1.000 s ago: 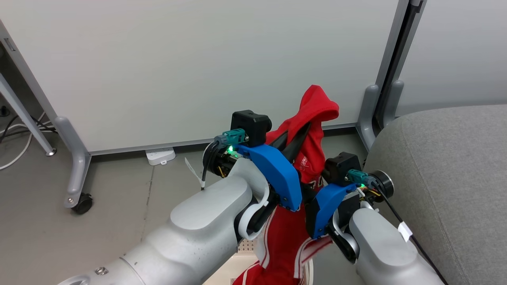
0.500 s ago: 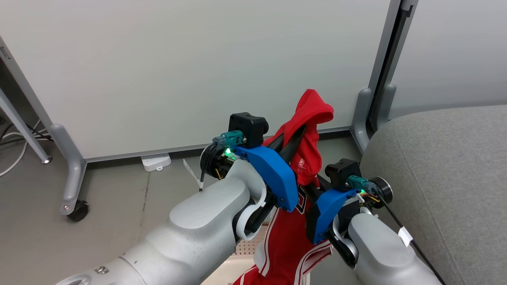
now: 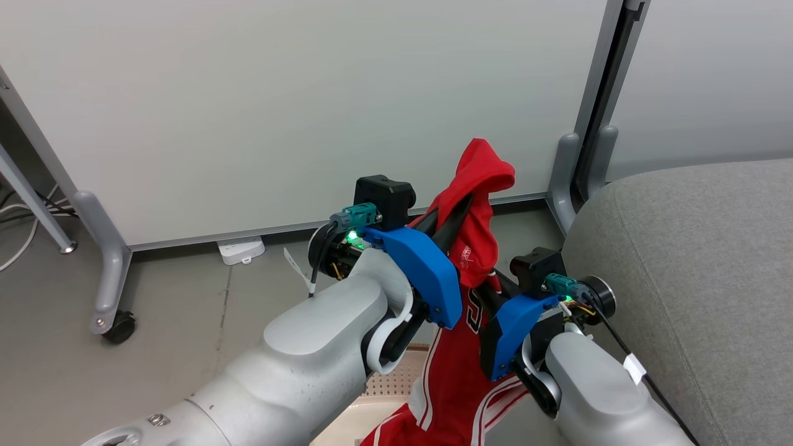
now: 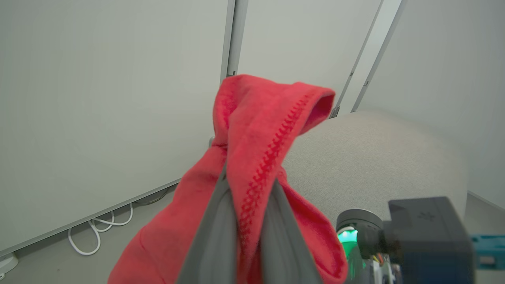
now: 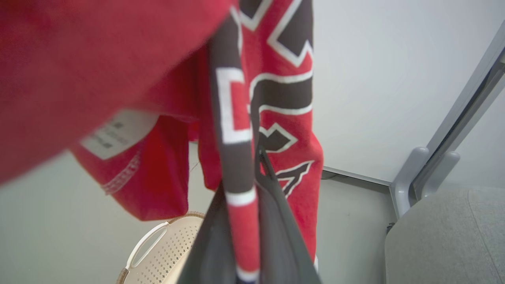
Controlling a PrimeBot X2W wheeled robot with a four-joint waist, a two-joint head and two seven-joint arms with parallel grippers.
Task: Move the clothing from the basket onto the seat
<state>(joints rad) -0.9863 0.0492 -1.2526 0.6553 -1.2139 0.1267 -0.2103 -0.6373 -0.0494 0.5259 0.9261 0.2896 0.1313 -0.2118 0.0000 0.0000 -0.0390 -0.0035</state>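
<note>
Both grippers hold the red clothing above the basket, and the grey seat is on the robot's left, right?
No: the head view shows the seat on the robot's right. The left gripper and right gripper do hold the clothing above the basket.

Lab or office test space rather than home: pale partition panels (image 3: 279, 93) on grey metal legs, one on castor (image 3: 118, 326); bare grey floor (image 3: 186, 322); white power strip (image 3: 240, 249), loose cables (image 3: 21, 207) along panel base; lone grey upholstered seat (image 3: 700, 260).
</note>
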